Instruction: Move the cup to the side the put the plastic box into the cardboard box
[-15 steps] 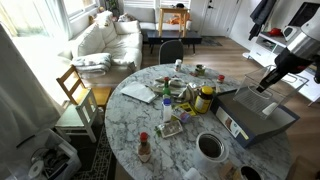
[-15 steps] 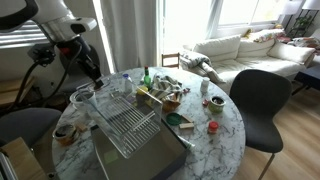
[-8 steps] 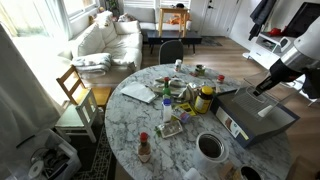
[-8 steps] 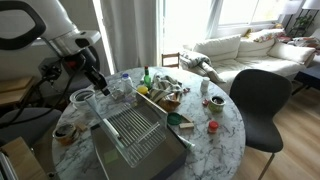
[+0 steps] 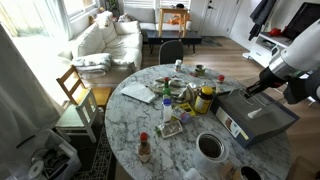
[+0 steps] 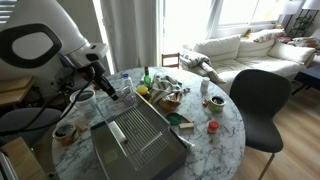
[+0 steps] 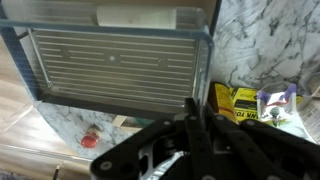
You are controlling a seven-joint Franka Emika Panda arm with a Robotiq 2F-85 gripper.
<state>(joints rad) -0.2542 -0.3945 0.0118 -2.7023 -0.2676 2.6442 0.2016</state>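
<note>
Robot pincer (image 5: 248, 89) hovers over the cardboard box (image 5: 264, 113) on a marble table (image 5: 125, 125). Its fingers seem closed on the wall of a clear plastic bin, though the view is blurry.

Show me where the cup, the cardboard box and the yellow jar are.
the cup (image 5: 211, 147): in an exterior view, on its dark inside.
the cardboard box (image 5: 263, 116): in an exterior view, on its dark grey floor.
the yellow jar (image 5: 204, 102): in an exterior view, on its yellow body.
</note>
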